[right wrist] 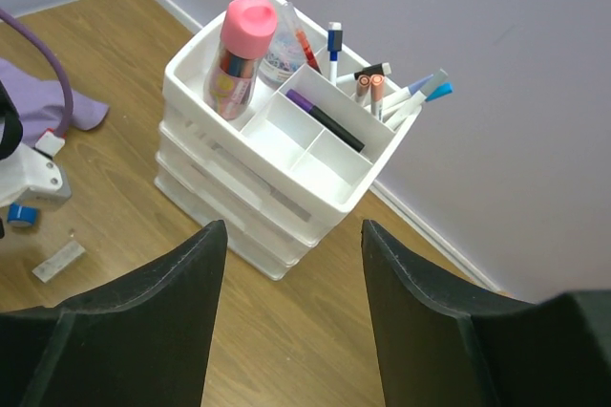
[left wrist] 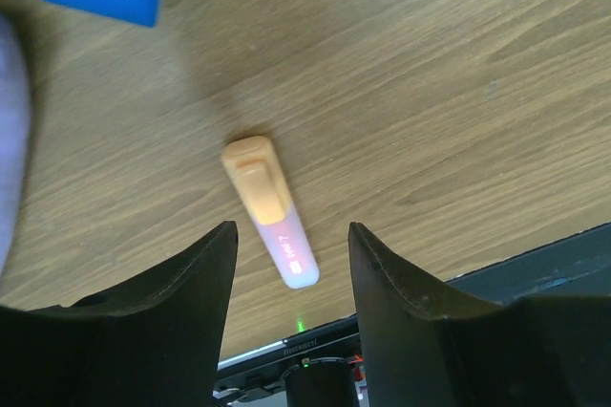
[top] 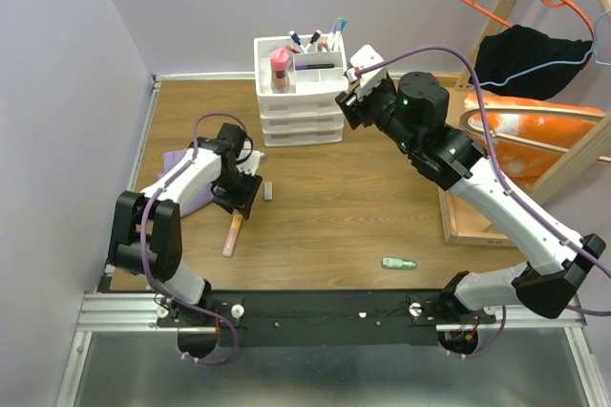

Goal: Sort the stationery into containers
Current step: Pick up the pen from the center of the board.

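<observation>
— Wooden table, lilac walls. Where did the orange-and-white plastic highlighter lie?
— Flat on the table, lower left of the overhead view, well apart from the white plastic three-drawer organiser at top centre. The left fingers hung spread over it, gripping nothing. In the wrist view its white end sat between the tips, touching neither.
— Its long axis?
— Slanted from upper left to lower right of that frame, roughly along the gap, so I judged closing would catch it across its width.
— And the other arm?
— The right fingers were parted and empty just beside the organiser, far from the highlighter. The left arm was clearly nearer.
</observation>
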Robot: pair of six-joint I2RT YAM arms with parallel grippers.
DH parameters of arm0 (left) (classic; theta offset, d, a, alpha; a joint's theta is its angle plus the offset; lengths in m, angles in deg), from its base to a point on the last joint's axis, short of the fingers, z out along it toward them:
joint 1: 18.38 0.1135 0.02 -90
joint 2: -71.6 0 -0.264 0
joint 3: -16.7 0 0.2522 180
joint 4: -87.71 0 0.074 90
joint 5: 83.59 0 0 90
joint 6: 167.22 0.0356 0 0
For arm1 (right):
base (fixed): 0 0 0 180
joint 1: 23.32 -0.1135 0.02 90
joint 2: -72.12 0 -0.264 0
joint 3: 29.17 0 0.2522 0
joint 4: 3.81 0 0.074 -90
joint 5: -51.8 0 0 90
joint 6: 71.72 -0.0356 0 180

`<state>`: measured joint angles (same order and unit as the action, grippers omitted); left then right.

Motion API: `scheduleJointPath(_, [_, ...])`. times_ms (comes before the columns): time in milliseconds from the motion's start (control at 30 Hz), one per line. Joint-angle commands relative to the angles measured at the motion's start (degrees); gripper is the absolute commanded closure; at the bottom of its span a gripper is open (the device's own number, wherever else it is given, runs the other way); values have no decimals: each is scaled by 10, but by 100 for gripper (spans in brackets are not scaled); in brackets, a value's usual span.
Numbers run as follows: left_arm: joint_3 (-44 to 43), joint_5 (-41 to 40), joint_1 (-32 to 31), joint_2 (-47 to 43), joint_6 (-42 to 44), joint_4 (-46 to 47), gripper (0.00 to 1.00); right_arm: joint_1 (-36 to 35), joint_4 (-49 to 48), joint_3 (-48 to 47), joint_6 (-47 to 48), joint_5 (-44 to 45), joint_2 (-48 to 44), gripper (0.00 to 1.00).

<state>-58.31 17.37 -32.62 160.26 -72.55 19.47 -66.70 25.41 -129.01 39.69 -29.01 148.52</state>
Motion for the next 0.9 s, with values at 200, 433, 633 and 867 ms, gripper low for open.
scheduleJointPath(200, [-7,-62,-19,51,-13,-7,41,10,-30,-39,36,-8,37,33])
scheduleJointPath(433, [-6,-55,-16,83,6,-10,41,22,-42,-32,34,-22,42,33])
scheduleJointPath(633, [16,-68,-21,105,11,16,43,32,-54,-27,36,-37,49,33])
scheduleJointPath(867, [26,-68,-23,102,27,25,71,32,-68,-14,44,-37,39,33])
